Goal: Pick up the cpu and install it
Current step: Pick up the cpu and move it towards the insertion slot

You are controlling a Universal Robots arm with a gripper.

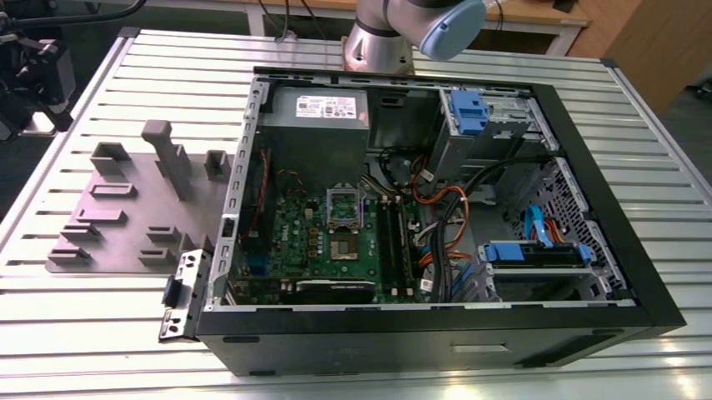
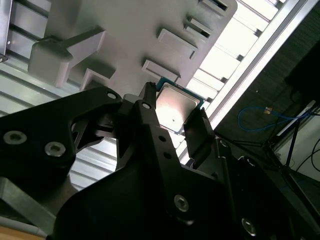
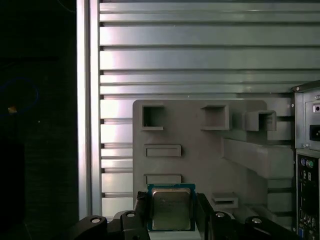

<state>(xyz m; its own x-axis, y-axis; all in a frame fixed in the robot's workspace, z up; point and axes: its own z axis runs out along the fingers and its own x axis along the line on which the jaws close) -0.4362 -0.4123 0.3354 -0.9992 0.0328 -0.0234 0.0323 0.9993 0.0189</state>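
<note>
Gripper [image 3: 171, 219]: clamped on cpu edges, over grey fixture plate [image 3: 200, 160].
Arm [image 1: 384, 37]: upper left, exterior view.
Cpu [image 3: 171, 206]: square, silver top, green rim.

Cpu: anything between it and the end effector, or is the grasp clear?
Nothing visible. In the first wrist view the cpu sits directly between the end effector fingers, which meet its two opposite edges, with the grey fixture plate behind it.

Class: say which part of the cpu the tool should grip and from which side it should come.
Grip the cpu by two opposite thin edges, coming face-on at its flat metal top. It is a thin square plate, so only its edges offer parallel faces; the tool holds it so here.
</note>
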